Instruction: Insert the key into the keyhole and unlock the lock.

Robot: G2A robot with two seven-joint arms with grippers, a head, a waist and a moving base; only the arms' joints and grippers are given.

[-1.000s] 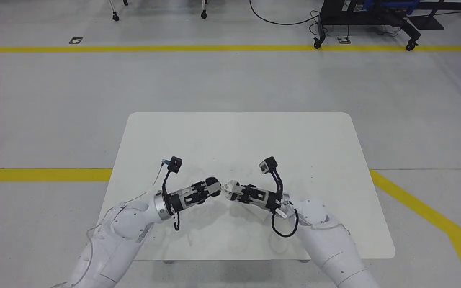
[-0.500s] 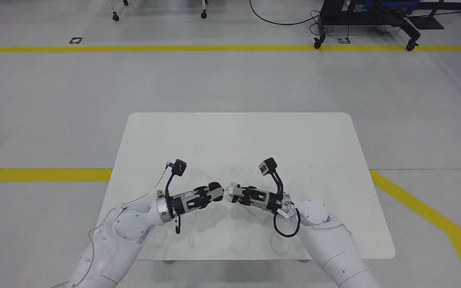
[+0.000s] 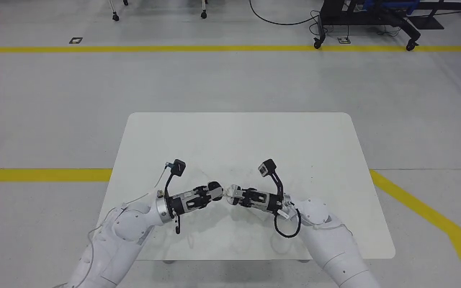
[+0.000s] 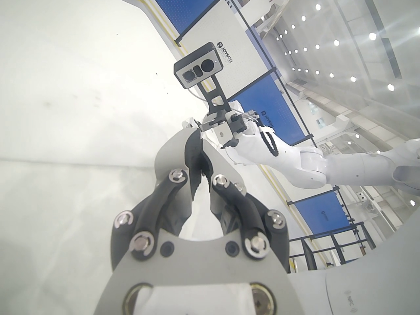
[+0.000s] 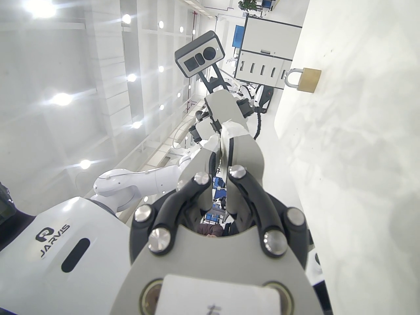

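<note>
Left jaws and right jaws are hovering tip to tip, both pinched narrow; brass padlock (image 5: 303, 80) is lying on surface (image 5: 361, 165)

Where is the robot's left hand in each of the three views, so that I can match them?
Top view: the left hand is above the white table, tip to tip with the right hand.
Left wrist view: the left hand is nearest the camera, fingers together.
Right wrist view: the left hand is just beyond the right hand's tips.
Shared landmark: the white table.
</note>
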